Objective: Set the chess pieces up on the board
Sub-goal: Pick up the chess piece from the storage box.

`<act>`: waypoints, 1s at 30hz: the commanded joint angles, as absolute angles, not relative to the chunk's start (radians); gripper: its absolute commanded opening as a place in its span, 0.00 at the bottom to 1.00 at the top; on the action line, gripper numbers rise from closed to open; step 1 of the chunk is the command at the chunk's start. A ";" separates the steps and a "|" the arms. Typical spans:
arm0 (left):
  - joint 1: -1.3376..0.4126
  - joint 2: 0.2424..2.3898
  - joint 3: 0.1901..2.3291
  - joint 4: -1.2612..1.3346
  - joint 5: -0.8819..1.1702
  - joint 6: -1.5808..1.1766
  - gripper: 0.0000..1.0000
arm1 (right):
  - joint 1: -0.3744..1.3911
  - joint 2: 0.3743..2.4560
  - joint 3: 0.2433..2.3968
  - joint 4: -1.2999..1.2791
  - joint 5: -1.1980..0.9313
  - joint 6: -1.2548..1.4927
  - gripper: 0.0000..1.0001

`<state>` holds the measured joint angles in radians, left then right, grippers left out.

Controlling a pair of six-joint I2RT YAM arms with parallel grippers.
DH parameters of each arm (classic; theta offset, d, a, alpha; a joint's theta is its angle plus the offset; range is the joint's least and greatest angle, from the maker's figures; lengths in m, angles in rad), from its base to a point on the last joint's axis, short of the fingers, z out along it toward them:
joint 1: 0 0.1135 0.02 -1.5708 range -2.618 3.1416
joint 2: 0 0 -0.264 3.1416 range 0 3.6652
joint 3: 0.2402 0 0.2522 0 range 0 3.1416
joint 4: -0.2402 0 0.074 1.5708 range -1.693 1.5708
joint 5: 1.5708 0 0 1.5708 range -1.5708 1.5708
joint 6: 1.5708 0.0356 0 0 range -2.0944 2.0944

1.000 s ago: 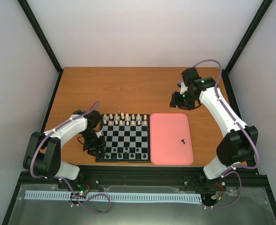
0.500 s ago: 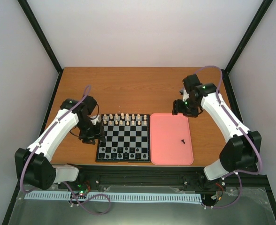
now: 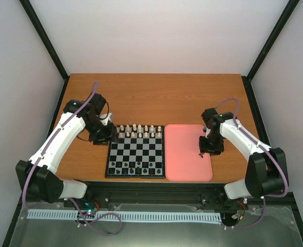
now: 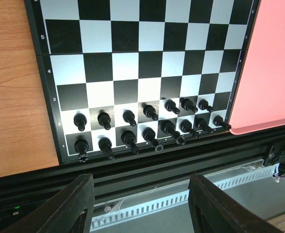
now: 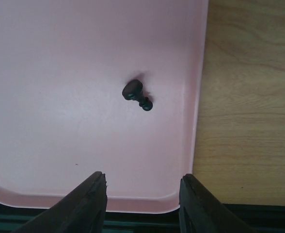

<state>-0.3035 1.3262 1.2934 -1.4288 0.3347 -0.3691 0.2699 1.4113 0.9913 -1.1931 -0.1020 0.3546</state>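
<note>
One black piece, kind unclear, lies in tray.

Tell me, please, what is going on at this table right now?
A robot is setting up a chess set. The black chess pieces nearly fill the two near rows of the board, and the cream-white pieces stand in the far rows. One black piece lies on its side in the pink tray; the right fingers hang open over the tray close to it, holding nothing. The left fingers are open and empty, by the board's far left corner.
</note>
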 commanded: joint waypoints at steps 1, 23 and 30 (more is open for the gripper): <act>-0.298 1.343 1.324 -1.390 0.368 -0.334 0.56 | 0.263 1.435 0.955 -1.148 -0.108 0.337 0.40; -0.298 1.405 1.344 -1.366 0.390 -0.344 0.55 | 0.263 1.618 0.922 -0.951 -0.031 0.339 0.28; -0.298 1.430 1.370 -1.362 0.394 -0.350 0.55 | 0.263 1.671 0.957 -0.927 -0.040 0.328 0.28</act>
<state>-0.3035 1.4204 1.3163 -1.3781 0.3790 -0.3584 0.2695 1.6390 0.9287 -0.9543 -0.0559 0.3389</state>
